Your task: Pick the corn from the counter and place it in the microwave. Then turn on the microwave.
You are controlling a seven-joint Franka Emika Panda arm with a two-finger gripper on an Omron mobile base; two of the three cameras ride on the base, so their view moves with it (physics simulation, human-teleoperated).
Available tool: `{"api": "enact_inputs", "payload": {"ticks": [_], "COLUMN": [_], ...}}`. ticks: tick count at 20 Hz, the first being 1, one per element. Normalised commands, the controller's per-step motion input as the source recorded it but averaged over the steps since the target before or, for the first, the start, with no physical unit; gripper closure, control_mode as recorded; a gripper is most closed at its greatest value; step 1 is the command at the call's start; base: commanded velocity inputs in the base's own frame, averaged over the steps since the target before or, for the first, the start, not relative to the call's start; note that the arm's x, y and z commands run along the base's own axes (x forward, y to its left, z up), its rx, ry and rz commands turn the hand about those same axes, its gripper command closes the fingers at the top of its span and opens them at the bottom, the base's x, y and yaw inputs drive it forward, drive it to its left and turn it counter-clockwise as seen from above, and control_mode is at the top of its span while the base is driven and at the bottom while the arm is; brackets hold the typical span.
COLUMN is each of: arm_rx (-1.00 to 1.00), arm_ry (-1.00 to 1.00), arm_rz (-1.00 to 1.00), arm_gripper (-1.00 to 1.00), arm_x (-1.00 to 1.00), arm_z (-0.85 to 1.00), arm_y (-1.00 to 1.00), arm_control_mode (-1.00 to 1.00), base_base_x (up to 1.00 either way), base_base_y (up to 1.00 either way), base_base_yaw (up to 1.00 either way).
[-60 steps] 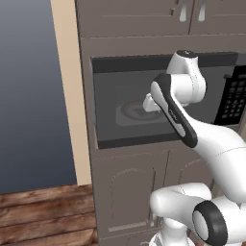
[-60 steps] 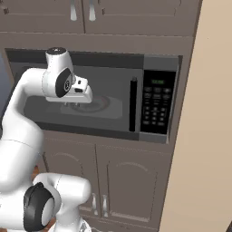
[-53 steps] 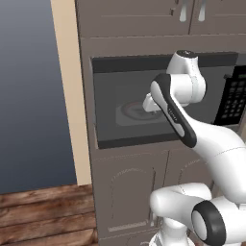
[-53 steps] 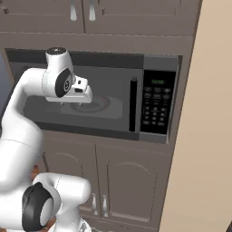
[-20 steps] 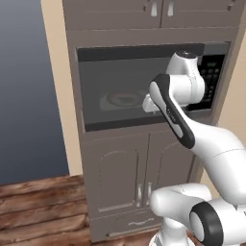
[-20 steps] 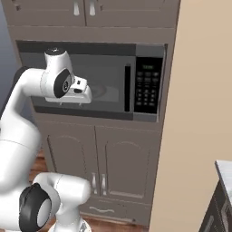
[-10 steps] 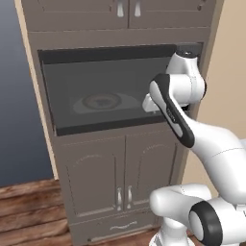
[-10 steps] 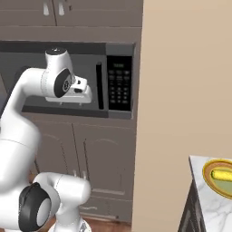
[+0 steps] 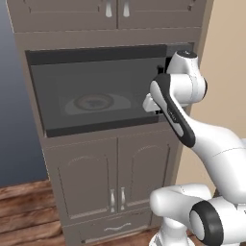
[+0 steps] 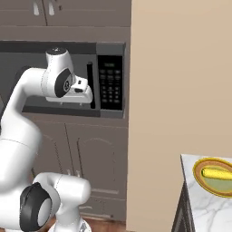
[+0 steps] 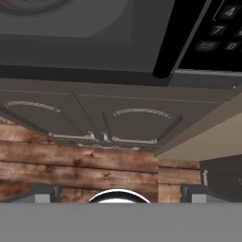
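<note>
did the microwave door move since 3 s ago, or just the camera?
No. The microwave door sits shut in its cabinet surround as before; the whole view shifted, so the base drove.

brown cabinet doors (image 9: 96, 178), wooden floor (image 11: 71, 165), beige wall (image 10: 181, 77)

I see a corner of the pale marbled desk (image 10: 209, 209) at the lower right of my right base view, over dark cabinet fronts. A yellow-rimmed round dish (image 10: 216, 175) sits on it near the back edge, and the yellow corn (image 10: 217, 173) lies on its side in that dish.
</note>
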Motion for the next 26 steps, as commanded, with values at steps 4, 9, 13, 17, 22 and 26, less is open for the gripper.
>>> {"api": "enact_inputs", "payload": {"ticks": [4,9,13,17,22,26], "arm_rx": [0.00,0.00,0.00,0.00,0.00,0.00], "arm_ry": [0.00,0.00,0.00,0.00,0.00,0.00], "arm_rz": [0.00,0.00,0.00,0.00,0.00,0.00], "arm_gripper": [-1.00,-1.00,-1.00,-1.00,-1.00,-1.00], "arm_x": [0.00,0.00,0.00,0.00,-0.02,-0.02], "arm_z": [0.00,0.00,0.00,0.00,0.00,0.00], "arm_y": [0.00,0.00,0.00,0.00,-0.01,-0.04], "arm_control_mode": [1.00,1.00,1.00,1.00,-1.00,-1.00], "base_base_x": [-0.15,-0.14,-0.12,-0.09,-0.06,0.00], "base_base_y": [-0.22,-0.21,-0.15,-0.08,-0.06,0.00], "base_base_yaw": [-0.01,-0.01,-0.01,0.00,0.00,0.00]}}
